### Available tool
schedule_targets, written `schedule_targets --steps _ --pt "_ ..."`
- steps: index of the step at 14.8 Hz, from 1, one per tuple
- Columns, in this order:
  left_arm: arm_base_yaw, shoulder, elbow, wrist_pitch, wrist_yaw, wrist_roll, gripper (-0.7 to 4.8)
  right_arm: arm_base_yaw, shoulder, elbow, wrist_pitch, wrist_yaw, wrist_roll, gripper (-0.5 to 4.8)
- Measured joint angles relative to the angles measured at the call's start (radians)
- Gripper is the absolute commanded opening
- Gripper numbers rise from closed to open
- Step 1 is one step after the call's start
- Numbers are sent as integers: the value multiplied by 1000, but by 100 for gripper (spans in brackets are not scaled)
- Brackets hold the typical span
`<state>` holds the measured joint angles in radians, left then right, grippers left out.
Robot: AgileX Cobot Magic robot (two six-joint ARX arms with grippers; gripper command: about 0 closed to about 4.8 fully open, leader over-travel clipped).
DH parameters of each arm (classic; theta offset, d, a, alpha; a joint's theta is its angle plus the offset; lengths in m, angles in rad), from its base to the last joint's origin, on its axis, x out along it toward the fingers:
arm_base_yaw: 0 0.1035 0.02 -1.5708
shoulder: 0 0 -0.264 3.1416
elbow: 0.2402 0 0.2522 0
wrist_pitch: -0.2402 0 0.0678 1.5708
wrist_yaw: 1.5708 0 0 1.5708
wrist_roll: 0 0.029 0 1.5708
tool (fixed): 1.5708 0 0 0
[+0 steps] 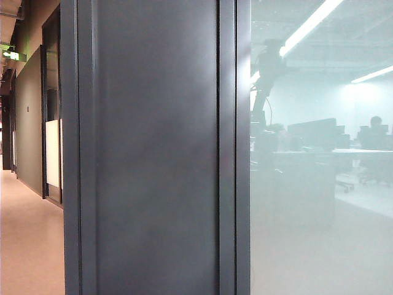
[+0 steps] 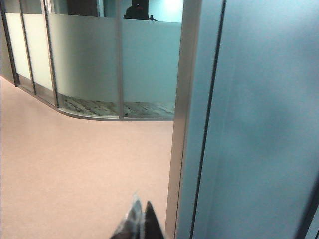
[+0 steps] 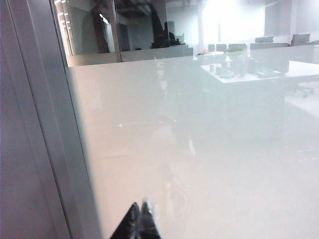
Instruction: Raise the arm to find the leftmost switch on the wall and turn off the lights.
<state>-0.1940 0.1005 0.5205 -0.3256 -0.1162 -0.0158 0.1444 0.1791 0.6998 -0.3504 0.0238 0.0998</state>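
Wall (image 1: 156,153) smooth matte grey, left claw (image 2: 138,219) and right claw (image 3: 141,219) seemingly pressed together

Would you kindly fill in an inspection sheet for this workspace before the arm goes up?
Surface: grey wall panel, smooth; no switch in view.
Job's things: arm only a hazy silhouette in the frosted glass.
Clutter: nothing seen.
Grippers: left gripper shut, low beside the wall over the pink floor; right gripper shut, facing the glass.
Cables: a thin curved one beside the arm's silhouette in the glass.
Surroundings: corridor, lit ceiling lights, office desks behind glass.
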Motion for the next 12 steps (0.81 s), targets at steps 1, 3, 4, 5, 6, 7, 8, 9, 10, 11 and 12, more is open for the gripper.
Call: schedule_targets --steps 1,3,4,5,6,7,8,9,10,11,12 --pt "0 0 0 -2 0 0 -5 0 0 0 0 0 0 -1" --pt "0 0 0 -18 0 0 -5 0 0 0 -5 0 0 -1" --pt "0 0 0 -32 0 0 -5 0 0 0 -8 0 0 -1" --pt "0 0 0 -38 0 0 -5 0 0 0 -7 0 0 -1" --pt "0 0 0 -38 0 0 -5 0 0 0 -8 0 0 -1" --pt "0 0 0 -38 0 0 -5 0 0 0 -8 0 0 -1" --pt "0 0 0 -38 0 0 -5 0 0 0 -7 0 0 -1" --pt "0 0 0 -38 0 0 -5 0 0 0 -7 0 0 -1" --pt "0 0 0 -38 0 0 -5 0 0 0 -8 0 0 -1" --pt "0 0 0 -38 0 0 -5 0 0 0 -7 0 0 -1" --pt "0 0 0 -38 0 0 -5 0 0 0 -7 0 0 -1"
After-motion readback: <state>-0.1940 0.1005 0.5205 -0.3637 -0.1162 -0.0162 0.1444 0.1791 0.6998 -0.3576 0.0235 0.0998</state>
